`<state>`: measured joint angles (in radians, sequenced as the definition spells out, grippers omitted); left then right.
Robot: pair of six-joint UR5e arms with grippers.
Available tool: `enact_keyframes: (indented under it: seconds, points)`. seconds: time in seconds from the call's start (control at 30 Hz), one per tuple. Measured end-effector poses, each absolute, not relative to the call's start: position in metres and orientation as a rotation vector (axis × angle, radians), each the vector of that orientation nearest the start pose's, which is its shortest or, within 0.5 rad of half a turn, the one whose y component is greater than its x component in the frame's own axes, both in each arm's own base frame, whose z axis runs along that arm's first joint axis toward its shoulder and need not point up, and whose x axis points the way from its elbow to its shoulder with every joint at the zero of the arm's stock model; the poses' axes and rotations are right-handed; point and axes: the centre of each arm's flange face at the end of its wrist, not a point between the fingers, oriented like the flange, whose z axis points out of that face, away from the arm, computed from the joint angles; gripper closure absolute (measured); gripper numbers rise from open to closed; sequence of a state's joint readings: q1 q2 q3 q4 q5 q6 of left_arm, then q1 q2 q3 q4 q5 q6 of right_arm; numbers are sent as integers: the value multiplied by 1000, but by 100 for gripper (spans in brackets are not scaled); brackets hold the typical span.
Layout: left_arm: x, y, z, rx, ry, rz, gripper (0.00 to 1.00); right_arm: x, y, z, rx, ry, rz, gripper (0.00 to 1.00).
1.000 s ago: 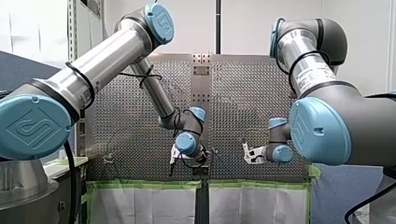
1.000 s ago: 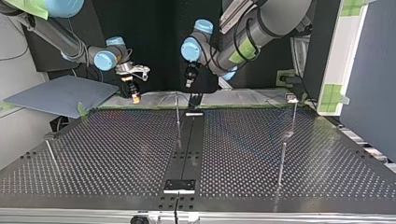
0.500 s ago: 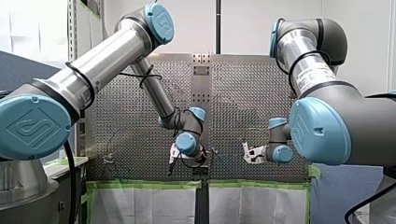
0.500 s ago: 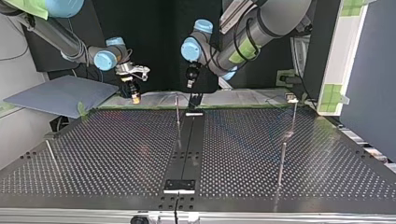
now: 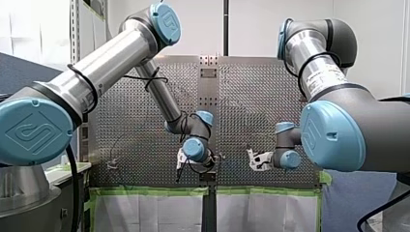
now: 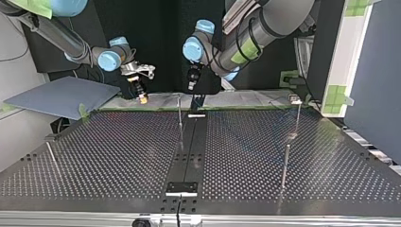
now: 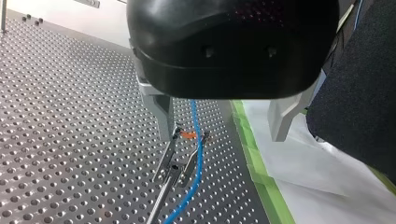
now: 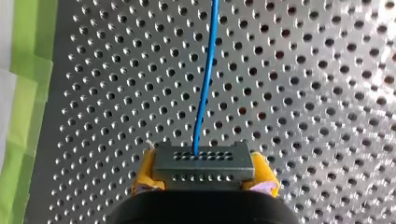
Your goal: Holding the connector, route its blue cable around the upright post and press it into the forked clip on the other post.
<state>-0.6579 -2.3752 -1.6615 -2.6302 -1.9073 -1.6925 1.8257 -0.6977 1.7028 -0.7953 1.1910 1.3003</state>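
Connector (image 8: 204, 164): a grey block with rows of small holes, clamped between the yellow pads (image 8: 143, 176) of my right gripper (image 6: 141, 97), which grips it firmly. The blue cable (image 8: 205, 84) leaves the face of the connector turned away from the gripper and runs straight ahead over the perforated table (image 8: 317, 93). A strip of green tape (image 8: 28, 70) borders the table to one side. In the top view my right gripper hangs at the left, above the table's far edge. It is well apart from my left gripper (image 7: 223, 136), which is near the middle. The metal fingers (image 7: 163, 114) of my left gripper are spread wide and grasp nothing. Below and between them stands the forked clip (image 7: 180, 156) on its thin post (image 7: 160, 198), with an orange mark between the prong tips. The blue cable passes down between the spread fingers and runs close along one prong of the clip. Whether it sits in the fork cannot be told. Two more upright posts (image 6: 285, 163) stand at the top view's right.
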Motion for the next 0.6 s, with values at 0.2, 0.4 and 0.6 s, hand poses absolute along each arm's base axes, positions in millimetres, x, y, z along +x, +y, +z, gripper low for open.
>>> enact_keyframes:
  seconds: [0.2, 0.4, 0.6]
  points:
    - [416, -444, 23, 284, 1914, -174, 0, 316, -534, -17, 1914, -692, 1389, 100]
    - [414, -446, 24, 291, 1911, -170, 0, 316, -521, -23, 1933, -671, 1389, 100]
    - [411, -450, 23, 307, 1911, -188, 0, 318, -517, -23, 1948, -656, 1397, 100]
